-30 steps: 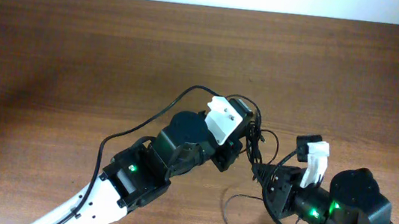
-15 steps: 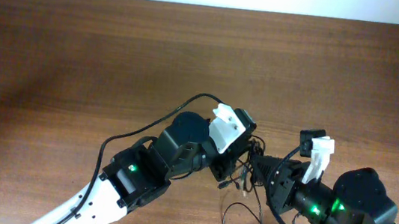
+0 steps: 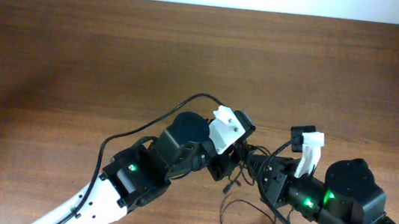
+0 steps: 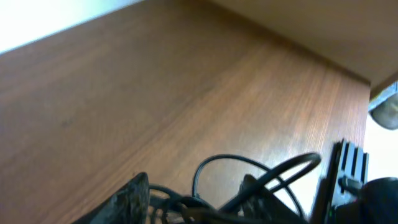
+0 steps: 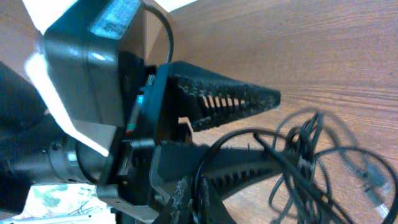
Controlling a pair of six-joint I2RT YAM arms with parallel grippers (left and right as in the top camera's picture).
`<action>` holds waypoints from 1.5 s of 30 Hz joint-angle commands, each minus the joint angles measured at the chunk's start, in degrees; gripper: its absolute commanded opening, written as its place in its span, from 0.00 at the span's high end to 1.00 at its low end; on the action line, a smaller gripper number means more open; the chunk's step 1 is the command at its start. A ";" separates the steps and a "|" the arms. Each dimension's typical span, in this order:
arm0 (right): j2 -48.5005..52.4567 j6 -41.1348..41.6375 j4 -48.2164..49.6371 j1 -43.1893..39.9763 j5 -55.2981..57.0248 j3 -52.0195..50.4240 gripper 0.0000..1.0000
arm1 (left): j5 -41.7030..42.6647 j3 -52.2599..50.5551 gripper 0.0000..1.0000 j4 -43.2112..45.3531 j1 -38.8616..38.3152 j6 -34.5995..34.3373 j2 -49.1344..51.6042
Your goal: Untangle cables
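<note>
The cables point(image 3: 239, 183) are thin black cords bunched between my two grippers, with a loose loop point(image 3: 227, 209) trailing toward the front edge. My left gripper point(image 3: 236, 161) sits at the bunch. In the left wrist view its fingers point(image 4: 194, 198) stand apart, with cable loops point(image 4: 219, 160) between and in front of them. The right wrist view shows the same spread fingers point(image 5: 273, 124) with tangled cords point(image 5: 311, 146) beside them. My right gripper point(image 3: 256, 167) faces the left one, almost touching. Its fingers point(image 5: 208, 186) are closed on one thin cord.
The brown wooden table point(image 3: 78, 53) runs to the back wall. A thicker black arm cable point(image 3: 145, 125) arcs over the left arm. The left arm body point(image 3: 181, 140) and right arm body point(image 3: 341, 192) crowd the front middle and front right.
My left gripper has come down and toward the front. My right gripper has stayed close to it. The cords that hung stretched between them now lie bunched, with a loop at the front.
</note>
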 commanded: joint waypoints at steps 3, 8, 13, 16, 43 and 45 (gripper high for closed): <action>-0.20 2.03 0.68 -0.04 -2.56 1.01 0.96 | 1.14 0.81 0.92 5.90 0.00 0.42 -0.02; -0.57 -1.68 -2.27 -0.04 6.25 1.11 0.68 | -3.41 0.81 1.00 6.75 0.04 -2.16 -0.02; -3.19 -6.43 -21.14 -0.04 27.32 10.08 0.29 | -23.93 0.81 1.00 2.36 0.04 -32.04 -0.02; -3.15 -3.19 -22.95 -0.02 21.22 10.03 0.25 | -26.84 0.83 1.00 0.00 0.04 -45.97 -0.02; 11.06 13.77 10.01 -0.04 13.44 -1.03 0.96 | -1.36 0.83 1.00 -1.16 0.04 -36.22 -13.79; 4.48 5.18 7.85 -0.04 12.20 -1.03 0.96 | -7.37 0.83 1.00 -3.26 0.07 -36.24 -14.43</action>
